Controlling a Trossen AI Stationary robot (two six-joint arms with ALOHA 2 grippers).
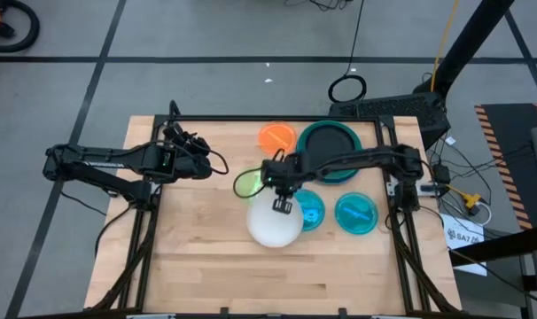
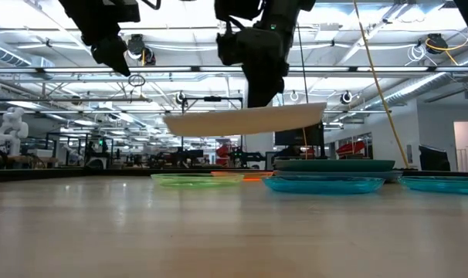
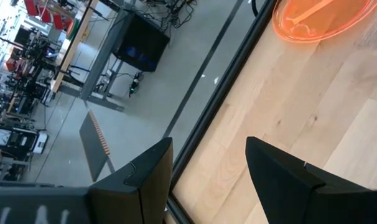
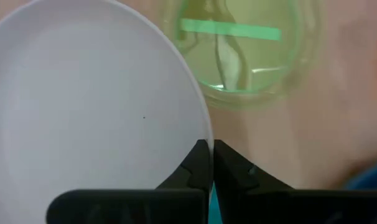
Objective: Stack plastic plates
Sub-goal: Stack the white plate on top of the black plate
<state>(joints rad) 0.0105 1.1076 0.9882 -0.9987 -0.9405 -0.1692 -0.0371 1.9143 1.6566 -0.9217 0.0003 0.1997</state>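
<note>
Here the right gripper [image 1: 284,206] pinches the white plate's [image 1: 273,224] rim, holding it clear above the table [image 1: 206,266]. The left gripper [image 3: 208,171] hangs with jaws apart near the orange plate [image 3: 319,18].

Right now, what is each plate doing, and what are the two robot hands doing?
white plate: lifted off the table, pinched at its rim
right gripper: shut on the white plate
left gripper: open, empty, near the table's far left edge
lime green plate: flat on the table
orange plate: flat on the table
dark teal plate: stacked on a blue plate
two cyan plates: flat on the table
</note>
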